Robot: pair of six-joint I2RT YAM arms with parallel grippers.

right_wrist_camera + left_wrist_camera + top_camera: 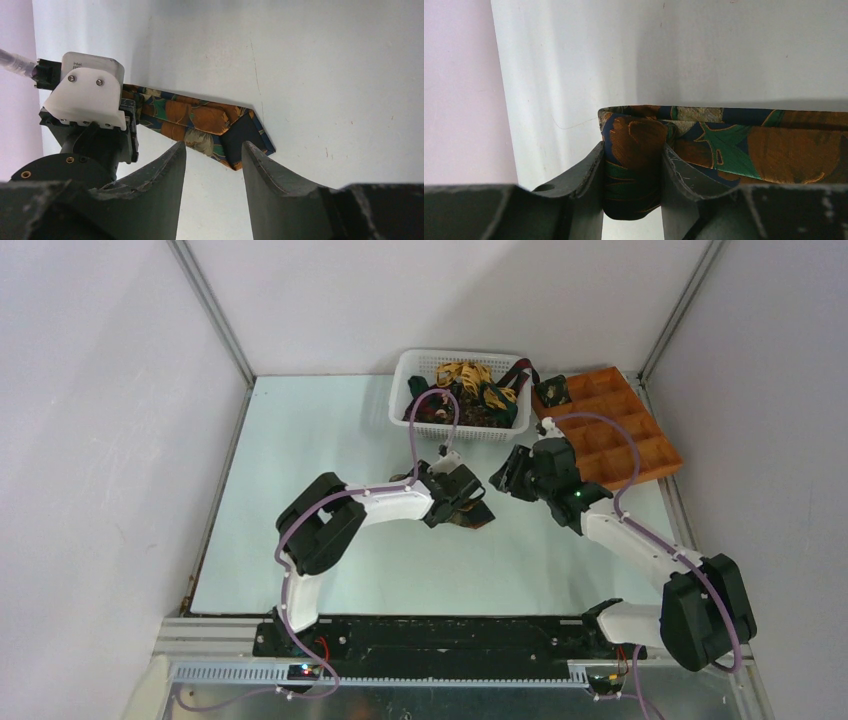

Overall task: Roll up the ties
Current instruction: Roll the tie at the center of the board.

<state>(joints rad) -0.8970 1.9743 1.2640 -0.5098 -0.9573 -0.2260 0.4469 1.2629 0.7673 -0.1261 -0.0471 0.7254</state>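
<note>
Rolling looks barely started: your left jaws are part-closed, pinching the folded end of the navy, green and orange patterned fabric necktie (769,145), which lies flat on the pale worktop (325,75) between the two arms. Your right jaws stand part open and hold nothing, close by its pointed tip. Grip firmly, turn the coil evenly, and use the right jaws to steady the free length so the edges stay aligned.

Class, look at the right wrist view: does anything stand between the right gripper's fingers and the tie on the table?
Nothing visible does. Only bare table separates the open fingers of the right gripper from the pointed end of the tie; the left gripper pinches its other end, to one side.
</note>
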